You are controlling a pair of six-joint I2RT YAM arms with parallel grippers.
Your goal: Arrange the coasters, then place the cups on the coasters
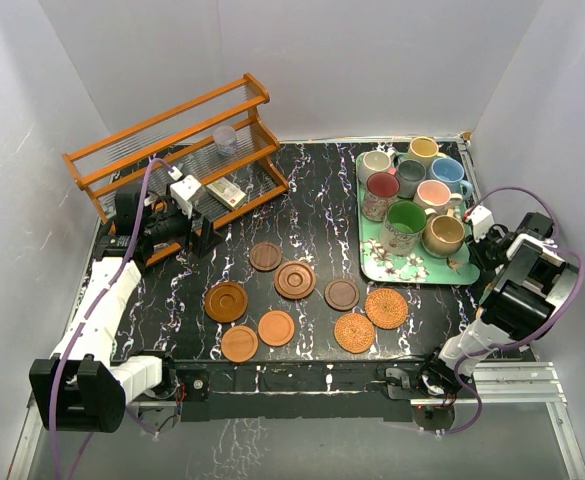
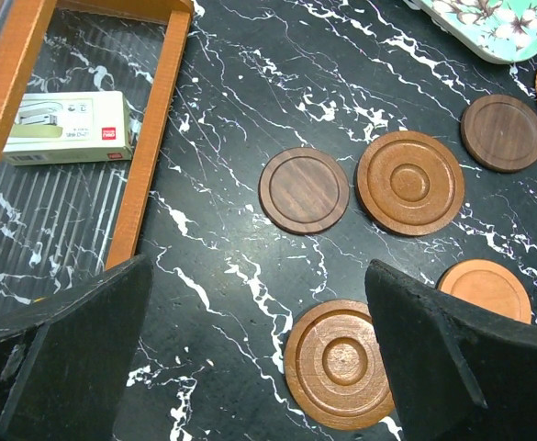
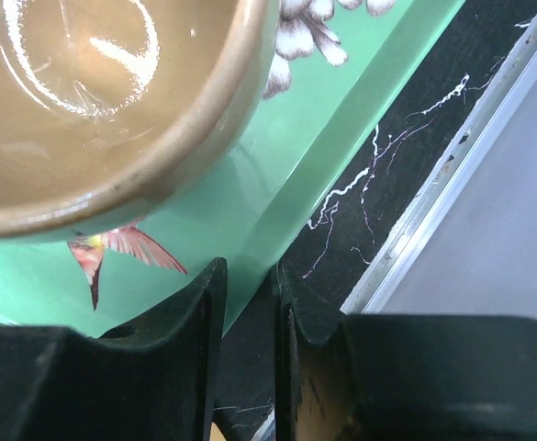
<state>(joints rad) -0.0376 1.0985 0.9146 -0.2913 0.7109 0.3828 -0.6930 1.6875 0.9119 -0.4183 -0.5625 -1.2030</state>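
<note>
right claw sat nearly shut, pinching tray rim | tan mug lay just left of it | left claw gaped wide, empty, above coasters, nearer them

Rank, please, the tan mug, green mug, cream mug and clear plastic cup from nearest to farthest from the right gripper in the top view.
From the right gripper:
1. Tan mug, beside it on the tray's near right corner.
2. Green mug, left of the tan one.
3. Cream mug, tray's far left corner.
4. Clear plastic cup, on the wooden rack.
</note>
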